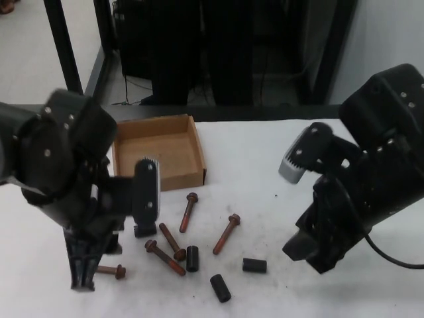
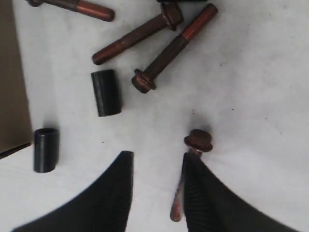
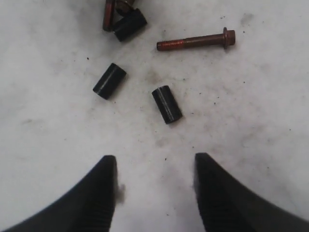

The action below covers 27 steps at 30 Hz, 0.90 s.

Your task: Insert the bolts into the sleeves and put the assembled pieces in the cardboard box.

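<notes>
Hovering jaws apart beside a rusty reddish steel bolt, the left gripper should pinch its rigid, likely weighty shank; right gripper also spread.

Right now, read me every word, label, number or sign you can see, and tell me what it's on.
No text can be read anywhere.
On the box: plain cardboard, no print seen.
On the bolts: any stamp on the heads is too small to tell.
On the sleeves: plain black, no marks seen.
</notes>
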Each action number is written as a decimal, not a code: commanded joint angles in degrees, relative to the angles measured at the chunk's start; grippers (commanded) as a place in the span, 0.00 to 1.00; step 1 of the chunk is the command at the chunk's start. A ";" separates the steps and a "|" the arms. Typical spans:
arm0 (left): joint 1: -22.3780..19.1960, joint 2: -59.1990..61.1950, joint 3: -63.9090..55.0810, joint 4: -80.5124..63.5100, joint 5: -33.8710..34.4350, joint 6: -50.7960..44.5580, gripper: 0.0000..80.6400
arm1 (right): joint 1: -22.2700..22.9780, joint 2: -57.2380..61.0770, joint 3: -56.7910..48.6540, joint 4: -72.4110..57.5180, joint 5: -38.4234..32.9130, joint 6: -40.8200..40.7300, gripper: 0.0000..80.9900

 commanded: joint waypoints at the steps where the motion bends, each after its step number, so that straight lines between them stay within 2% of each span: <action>1: -0.06 1.07 -0.62 2.66 1.03 4.07 0.40 | 2.07 -0.15 -0.61 0.92 3.16 -3.96 0.57; 8: 0.44 1.10 -0.62 5.90 1.92 4.61 0.40 | 4.87 -0.15 -0.50 -0.02 6.28 -8.11 0.57; 10: 0.79 1.10 -0.62 5.90 3.49 4.42 0.40 | 4.96 -0.15 -0.50 -0.88 6.64 -9.40 0.57; 17: 2.82 1.76 -0.62 2.97 2.23 4.42 0.40 | 4.96 2.24 -0.50 -6.36 7.83 -9.39 0.57; 27: 3.35 6.55 -0.62 2.77 1.73 4.39 0.40 | 4.96 9.06 -0.50 -8.48 8.78 -10.34 0.57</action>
